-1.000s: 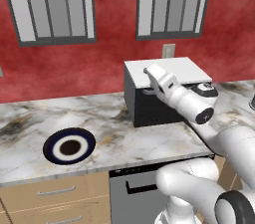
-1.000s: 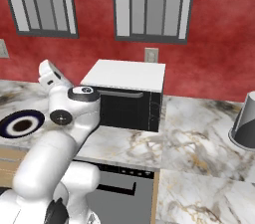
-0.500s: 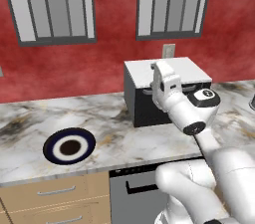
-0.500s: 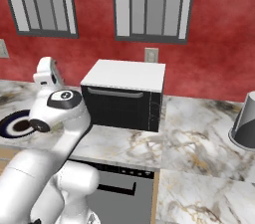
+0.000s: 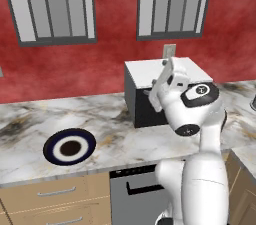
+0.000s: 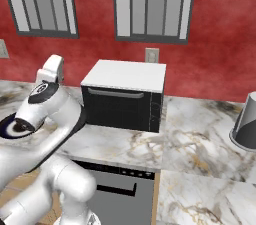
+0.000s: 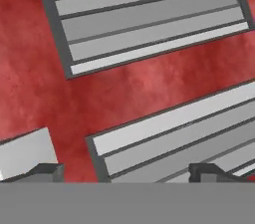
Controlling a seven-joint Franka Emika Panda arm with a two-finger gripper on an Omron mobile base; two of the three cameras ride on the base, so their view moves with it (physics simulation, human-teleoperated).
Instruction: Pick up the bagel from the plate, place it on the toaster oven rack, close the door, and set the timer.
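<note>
Toaster oven (image 6: 125,94) door (image 6: 119,107) shut, handle (image 6: 115,93) horizontal

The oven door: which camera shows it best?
The right base view: the door faces that camera, shut, its grey handle bar plain across the top. In the left base view the arm covers most of the door. The hand view looks at the red wall.

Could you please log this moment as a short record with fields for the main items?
plate: on the marble counter, left of the oven; dark brown round centre, no raised bagel discernible
toaster oven: against the red wall, white top
door: shut, grey bar handle along the top
gripper: open, empty, raised and facing the wall and windows
cup: grey, upside down, right end of counter
</note>
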